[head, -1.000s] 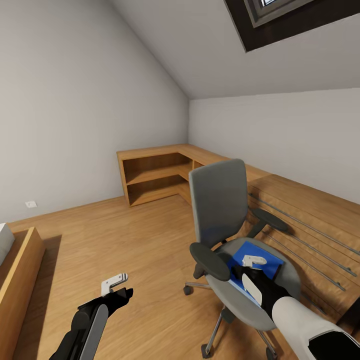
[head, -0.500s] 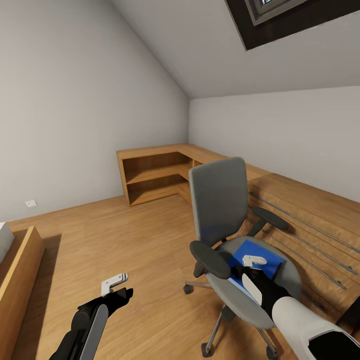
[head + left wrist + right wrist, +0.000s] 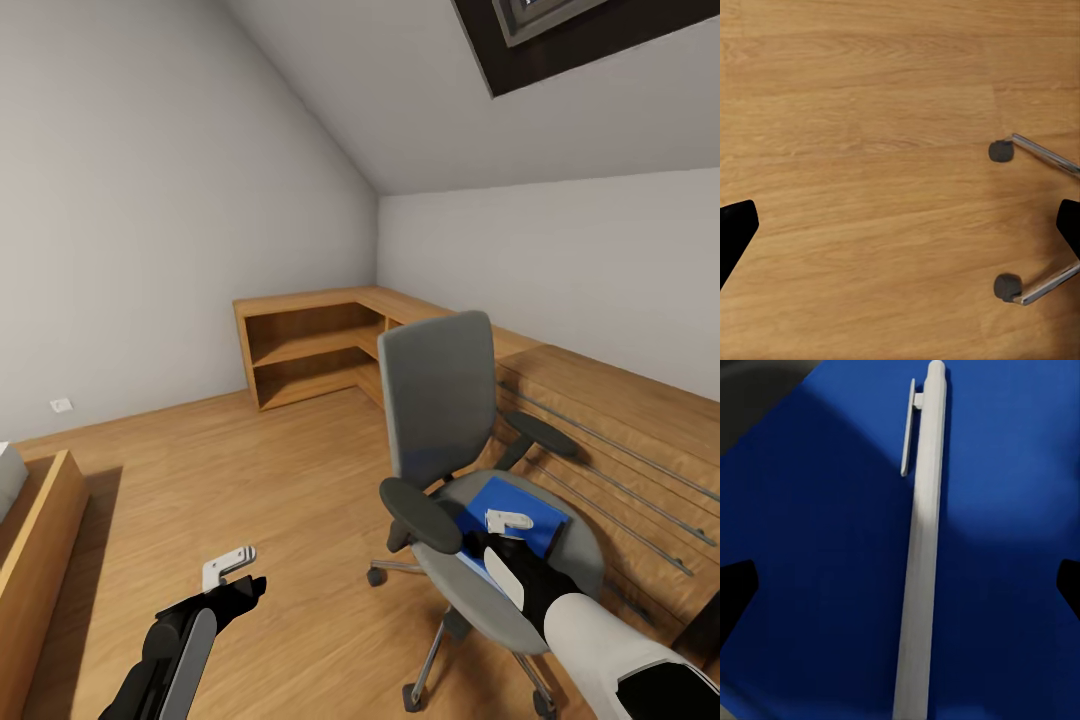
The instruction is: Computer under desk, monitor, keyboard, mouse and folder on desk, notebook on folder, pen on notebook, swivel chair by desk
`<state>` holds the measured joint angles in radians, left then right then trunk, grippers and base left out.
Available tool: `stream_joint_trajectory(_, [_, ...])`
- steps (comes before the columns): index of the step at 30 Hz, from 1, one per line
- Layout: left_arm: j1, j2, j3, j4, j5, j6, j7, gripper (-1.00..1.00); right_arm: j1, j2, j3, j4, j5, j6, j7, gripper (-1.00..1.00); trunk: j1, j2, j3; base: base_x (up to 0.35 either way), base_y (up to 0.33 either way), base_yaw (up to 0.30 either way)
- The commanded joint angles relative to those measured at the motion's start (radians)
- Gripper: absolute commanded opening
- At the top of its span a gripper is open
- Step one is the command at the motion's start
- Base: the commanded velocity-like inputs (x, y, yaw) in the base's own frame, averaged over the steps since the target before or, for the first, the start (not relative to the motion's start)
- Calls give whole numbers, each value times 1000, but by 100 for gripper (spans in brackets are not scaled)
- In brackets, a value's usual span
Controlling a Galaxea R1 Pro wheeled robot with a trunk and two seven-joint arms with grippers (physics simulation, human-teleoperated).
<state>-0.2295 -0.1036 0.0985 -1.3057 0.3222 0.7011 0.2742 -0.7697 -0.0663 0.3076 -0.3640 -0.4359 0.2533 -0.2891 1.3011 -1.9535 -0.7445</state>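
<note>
Folder, bright blue, lies flat on the grey seat of the swivel chair, which we see at about four o'clock in the head view, its backrest upright and its black armrests out to either side. Our right gripper hangs directly over the folder, just above its surface. Through the right wrist view we see a slim white pen lying lengthwise on the blue cover, its clip to one side; the dark fingertips sit at the two edges of that picture, spread wide and holding nothing, with the pen between them. No brand, label or writing can be read on the pen or the folder.

Our left gripper hovers over the bare wooden floor at about seven o'clock, well apart from the chair. In the left wrist view its dark fingertips likewise stand wide apart and empty, with two chrome legs and their castors of the chair base nearby.

Low wooden shelving fills the far corner at about twelve o'clock. A small white wall socket sits near the floor at about nine o'clock; we can read no marking on it.
</note>
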Motion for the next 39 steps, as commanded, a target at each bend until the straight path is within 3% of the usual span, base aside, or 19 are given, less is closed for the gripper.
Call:
stream_joint_trajectory(1, [-1, -1, 1, -1, 11, 4, 7, 100, 0, -1, 8, -2, -7, 6, -7, 100, 0, 0, -1, 0, 0, 0])
stream_joint_trajectory(16, [0, -1, 1, -1, 11, 5, 7, 100, 0, -1, 8, -2, -7, 7, -6, 100, 0, 0, -1, 0, 0, 0])
stream_joint_trajectory(17, [-1, -1, 1, -1, 11, 5, 7, 100, 0, -1, 8, -2, -7, 8, -6, -100, 0, 0, -1, 0, 0, 0])
stream_joint_trajectory(39, [0, -1, 1, -1, 11, 6, 7, 100, -1, -1, 8, -3, -7, 6, -5, -100, 0, 0, -1, 0, 0, 0])
